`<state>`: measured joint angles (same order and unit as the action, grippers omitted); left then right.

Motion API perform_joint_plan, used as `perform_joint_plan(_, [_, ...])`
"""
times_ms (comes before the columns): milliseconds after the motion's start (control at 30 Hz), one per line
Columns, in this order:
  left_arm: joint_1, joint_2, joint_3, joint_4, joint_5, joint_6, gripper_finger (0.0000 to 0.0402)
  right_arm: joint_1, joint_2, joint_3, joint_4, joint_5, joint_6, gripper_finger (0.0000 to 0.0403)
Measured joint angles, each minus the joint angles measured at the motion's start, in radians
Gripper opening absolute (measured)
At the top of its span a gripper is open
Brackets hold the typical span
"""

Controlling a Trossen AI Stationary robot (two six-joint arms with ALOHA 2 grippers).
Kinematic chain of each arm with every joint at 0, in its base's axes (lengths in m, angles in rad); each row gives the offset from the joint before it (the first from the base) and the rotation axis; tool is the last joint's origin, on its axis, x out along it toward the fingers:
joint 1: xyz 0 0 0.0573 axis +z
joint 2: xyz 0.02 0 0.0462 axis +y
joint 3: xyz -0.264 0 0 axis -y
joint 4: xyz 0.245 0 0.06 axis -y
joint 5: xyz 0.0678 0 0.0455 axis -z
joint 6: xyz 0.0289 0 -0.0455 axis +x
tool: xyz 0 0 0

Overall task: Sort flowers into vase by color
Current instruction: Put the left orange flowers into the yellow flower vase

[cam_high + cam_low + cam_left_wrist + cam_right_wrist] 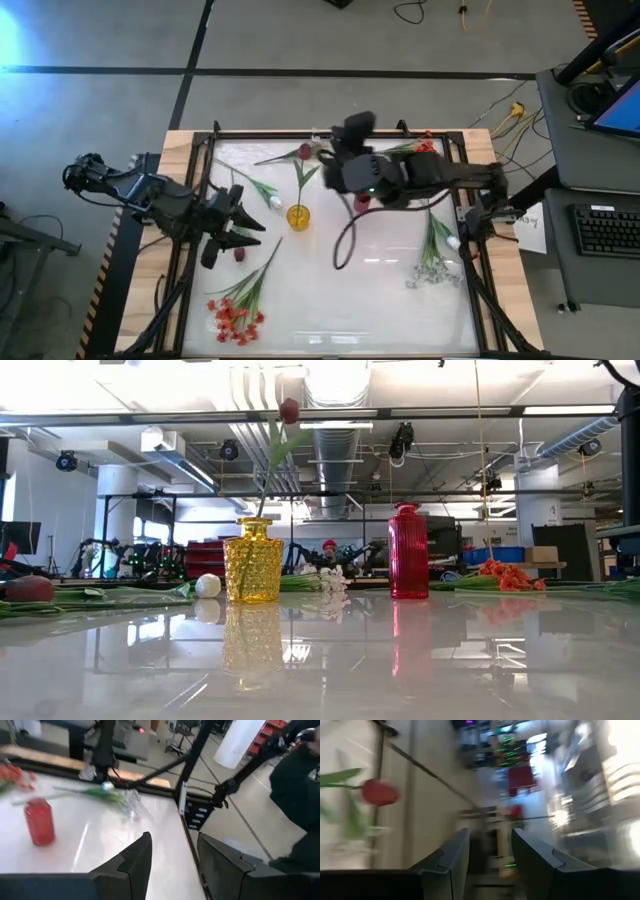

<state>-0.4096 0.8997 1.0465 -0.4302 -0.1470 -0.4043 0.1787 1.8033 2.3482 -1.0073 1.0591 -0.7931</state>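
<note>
1. Jaws of the right gripper (487, 857) are seen parted and empty, above the table's far middle; the left gripper (172, 862) is likewise parted, empty, at the left.
2. One dark red tulip (289, 410) is stood in the yellow vase (252, 560); the red vase (408, 552) is seen empty.
3. Red-orange sprays (236, 318) are left near-left, white sprays (432, 268) right.
4. Risk is judged: the tall stem may be snagged by the right arm, toppling the vase.

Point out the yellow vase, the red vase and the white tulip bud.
yellow vase (252, 565), low view, middle of its body
red vase (408, 555), low view, middle of its body
white tulip bud (207, 586), low view, its head
</note>
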Motion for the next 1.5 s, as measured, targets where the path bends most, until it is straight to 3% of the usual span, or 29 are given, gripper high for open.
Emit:
perform_joint_plan(67, [-0.022, 0.015, -0.004, 0.002, -0.001, -0.038, 0.0148, 0.004, -0.035, 0.0, -0.175, -0.113, 0.251, 0.0135])
perform_joint_plan(200, [-0.082, 0.054, -0.017, 0.001, -0.026, -0.129, 0.0148, 0.005, -0.097, 0.0, -0.425, -0.47, 0.798, 0.0124])
perform_joint_plan(267, [-0.113, 0.073, -0.025, 0.0, -0.042, -0.173, 0.0148, 0.014, -0.112, -0.004, -0.517, -0.599, 1.007, 0.012])
perform_joint_plan(333, [-0.14, 0.095, -0.032, -0.001, -0.049, -0.214, 0.0148, 0.043, -0.118, -0.018, -0.574, -0.706, 1.133, 0.0117])
perform_joint_plan(433, [-0.175, 0.126, -0.038, -0.008, -0.052, -0.264, 0.0148, 0.105, -0.13, -0.08, -0.549, -0.79, 1.184, 0.0117])
perform_joint_plan(767, [-0.199, 0.236, -0.04, -0.008, -0.079, -0.314, 0.0148, 0.184, -0.187, -0.347, -0.555, -0.823, 1.399, 0.0116])
perform_joint_plan(1033, [-0.199, 0.297, -0.04, -0.016, -0.079, -0.32, 0.0148, 0.178, -0.361, -0.678, -0.394, -0.822, 1.524, 0.0118])
perform_joint_plan(1267, [-0.198, 0.319, -0.04, -0.017, -0.113, -0.321, 0.0148, 0.17, -0.535, -0.946, -0.255, -0.749, 1.695, 0.0155])
perform_joint_plan(1500, [-0.197, 0.347, -0.04, -0.068, -0.126, -0.39, 0.0148, 0.168, -0.597, -1.13, -0.251, -0.745, 1.906, 0.0198])
